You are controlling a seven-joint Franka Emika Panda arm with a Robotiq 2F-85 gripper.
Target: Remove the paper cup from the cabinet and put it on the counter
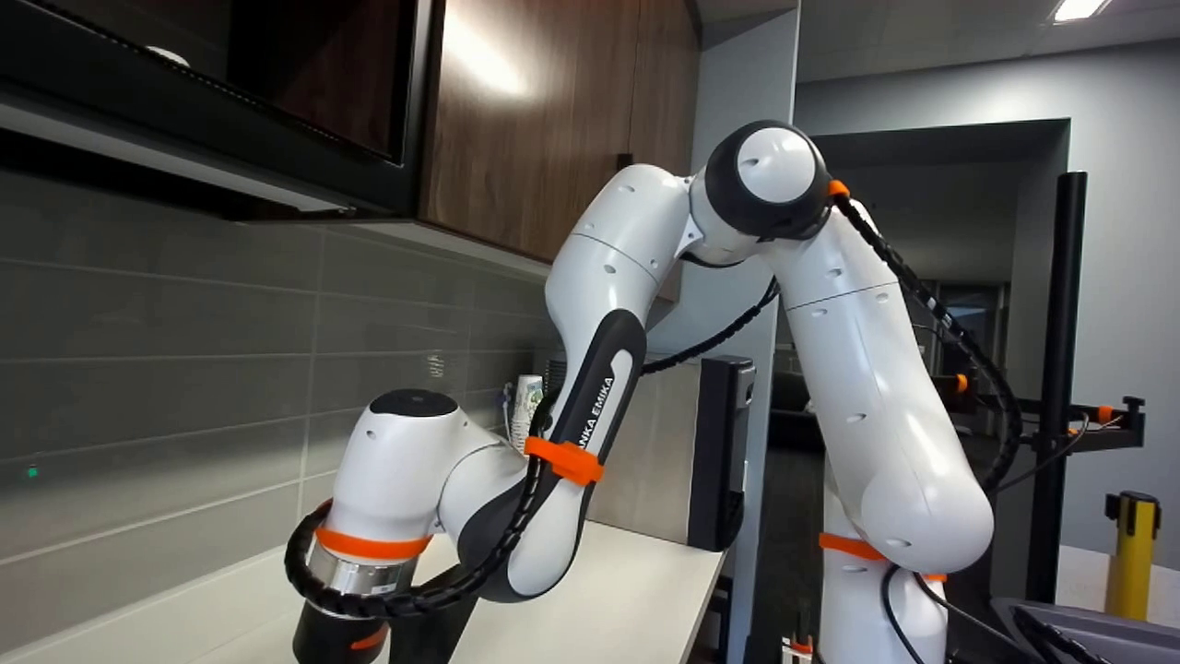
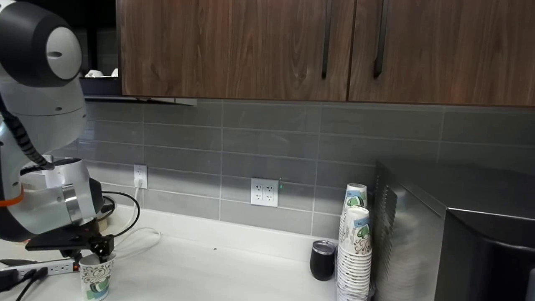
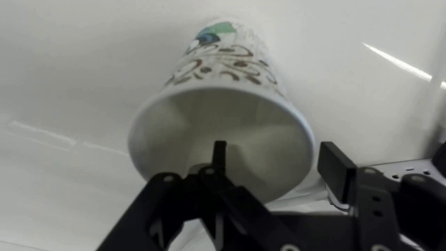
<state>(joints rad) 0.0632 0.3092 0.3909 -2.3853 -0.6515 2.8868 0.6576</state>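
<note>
The paper cup [image 2: 96,279], white with a green and brown print, is upright at the lower left of an exterior view and appears to rest on the off-white counter [image 2: 217,267]. It also fills the middle of the wrist view [image 3: 226,66], its open mouth facing the camera. My gripper [image 3: 273,153] is open around the cup's rim: one finger is inside the mouth, the other is outside beside the wall, with a gap visible. The gripper also shows above the cup in an exterior view [image 2: 90,256]. The brown wooden cabinet [image 2: 234,50] hangs above, its doors shut.
A power strip [image 2: 54,267] with black plugs lies beside the cup, and white and black cables run behind it. A black tumbler [image 2: 322,262], tall stacks of cups [image 2: 354,267] and a steel appliance [image 2: 413,217] stand at the right. A black open shelf [image 1: 277,138] hangs beside the cabinet.
</note>
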